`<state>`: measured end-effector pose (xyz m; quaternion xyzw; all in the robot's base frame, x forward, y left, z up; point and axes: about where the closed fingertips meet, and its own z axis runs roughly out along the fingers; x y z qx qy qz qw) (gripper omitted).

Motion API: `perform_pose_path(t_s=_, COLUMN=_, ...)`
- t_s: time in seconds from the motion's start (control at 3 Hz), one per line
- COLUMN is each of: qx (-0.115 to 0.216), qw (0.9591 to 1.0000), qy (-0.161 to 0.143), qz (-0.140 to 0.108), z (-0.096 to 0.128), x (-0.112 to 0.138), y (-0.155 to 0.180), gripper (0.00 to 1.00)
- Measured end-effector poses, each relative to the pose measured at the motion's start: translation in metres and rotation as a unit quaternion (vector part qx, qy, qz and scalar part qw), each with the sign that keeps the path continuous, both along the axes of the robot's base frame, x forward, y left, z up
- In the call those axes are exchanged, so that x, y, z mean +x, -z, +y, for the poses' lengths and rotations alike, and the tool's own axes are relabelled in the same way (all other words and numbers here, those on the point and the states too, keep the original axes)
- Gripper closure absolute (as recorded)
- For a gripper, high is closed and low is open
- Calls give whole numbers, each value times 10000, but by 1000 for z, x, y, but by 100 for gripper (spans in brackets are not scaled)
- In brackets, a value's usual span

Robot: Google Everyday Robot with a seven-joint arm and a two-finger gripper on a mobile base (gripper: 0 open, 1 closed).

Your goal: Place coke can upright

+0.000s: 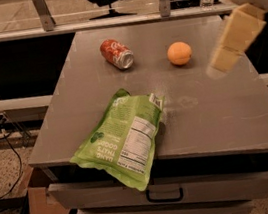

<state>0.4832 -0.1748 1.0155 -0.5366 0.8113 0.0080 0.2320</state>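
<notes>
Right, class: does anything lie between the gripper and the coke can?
Yes: the orange sits roughly on the line from the gripper, at the right, to the coke can lying on its side. The green bag lies nearer the front, clear of that line.

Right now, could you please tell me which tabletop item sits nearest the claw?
The round orange fruit; the claw hovers right of it, farther from coke can and green bag.

Gripper (223, 58) tilted, upper right
</notes>
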Motion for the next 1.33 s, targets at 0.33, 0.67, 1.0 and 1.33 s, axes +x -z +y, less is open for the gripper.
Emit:
perform_pose_path(t_s=0.33, qx=707, qw=9937, qy=798, qz=343, z=27, x=48, y=-1, gripper=0)
perform_pose_path(t_s=0.67, qx=1344, qw=9743, qy=1705, qz=600, z=44, x=81, y=4, gripper=0)
perform_pose_path(t_s=1.0, qx=1409, qw=9701, qy=1863, qz=659, z=45, x=80, y=3, gripper=0)
perform_pose_path(t_s=1.33, qx=1468, qw=9687, qy=1883, qz=673, z=49, x=83, y=1, gripper=0)
